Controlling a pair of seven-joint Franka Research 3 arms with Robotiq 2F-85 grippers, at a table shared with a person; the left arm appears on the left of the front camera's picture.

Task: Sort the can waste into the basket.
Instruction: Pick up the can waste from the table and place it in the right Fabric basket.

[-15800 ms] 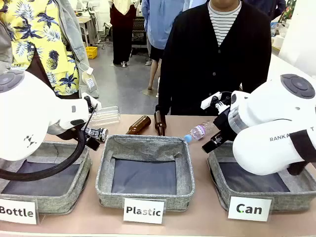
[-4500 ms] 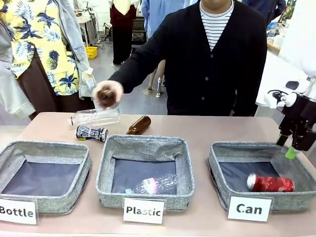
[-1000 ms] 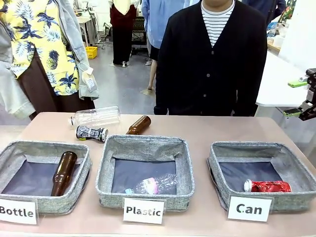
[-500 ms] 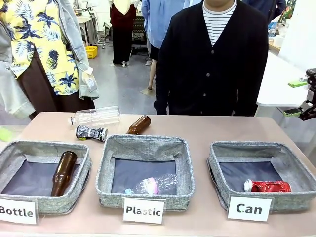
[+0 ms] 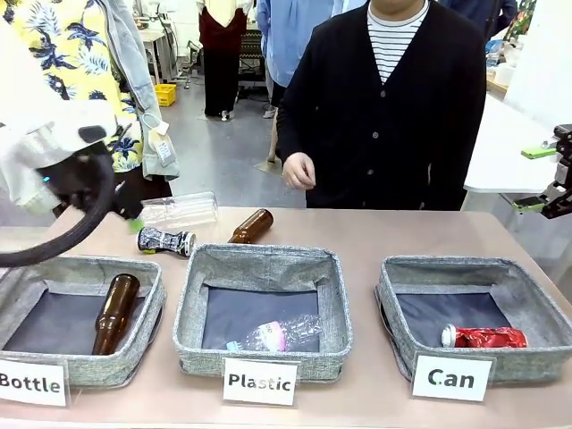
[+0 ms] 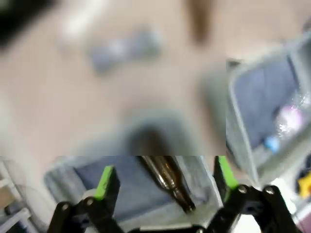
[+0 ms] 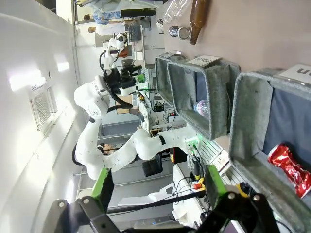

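- Red can (image 5: 487, 337): shiny, dented, lying on its side on the dark lining of the grey woven basket (image 5: 391, 308) carded "Can", toward the front right
- Black can (image 5: 165, 240): white-silver pattern, silver ends, lying on its side on the table (image 5: 402, 237) behind the "Bottle" basket (image 5: 80, 265), just in front of a clear plastic bottle (image 5: 179, 212)
- Left gripper (image 6: 163, 177): fingers spread wide with nothing between them (its wrist view is blurred), above the "Bottle" basket
- Right gripper (image 7: 158, 182): fingers wide apart, holding nothing, raised past the table's right end, apart from the basket
- "Bottle" basket: one brown glass bottle (image 5: 113, 313), lying down
- "Plastic" basket (image 5: 264, 264): one crushed bottle (image 5: 273, 335), clear with a pink label
- Table, loose: second brown bottle (image 5: 250, 226), lying behind the "Plastic" basket
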